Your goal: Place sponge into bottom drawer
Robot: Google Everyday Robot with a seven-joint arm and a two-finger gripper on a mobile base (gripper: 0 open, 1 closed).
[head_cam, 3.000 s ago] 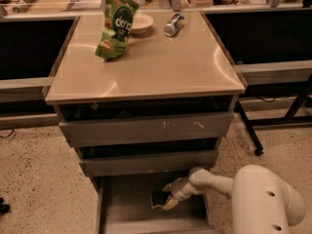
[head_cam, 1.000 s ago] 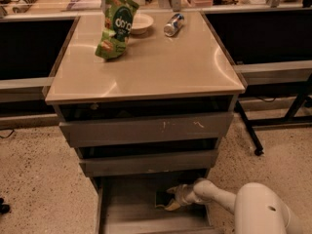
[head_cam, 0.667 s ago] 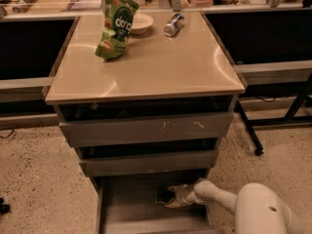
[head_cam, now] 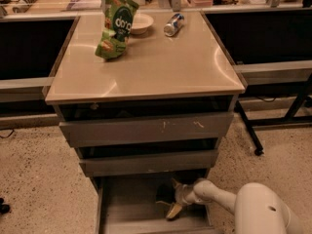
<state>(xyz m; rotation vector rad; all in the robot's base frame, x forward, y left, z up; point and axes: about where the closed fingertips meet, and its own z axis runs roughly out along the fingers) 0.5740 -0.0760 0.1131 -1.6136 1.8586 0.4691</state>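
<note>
While bottom drawer [head_cam: 122,214] stands pulled out, hand [head_cam: 173,198] sits low inside it, toward drawer's right side. Sponge [head_cam: 164,195] inside drawer, at hand's tip. Hand is open, not clamped on sponge. Snack bag [head_cam: 115,28] on table [head_cam: 146,69] above drawer.

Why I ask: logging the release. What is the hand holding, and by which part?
Nothing. The hand is low inside the bottom drawer, with the sponge at its tip; the hand is open.
</note>
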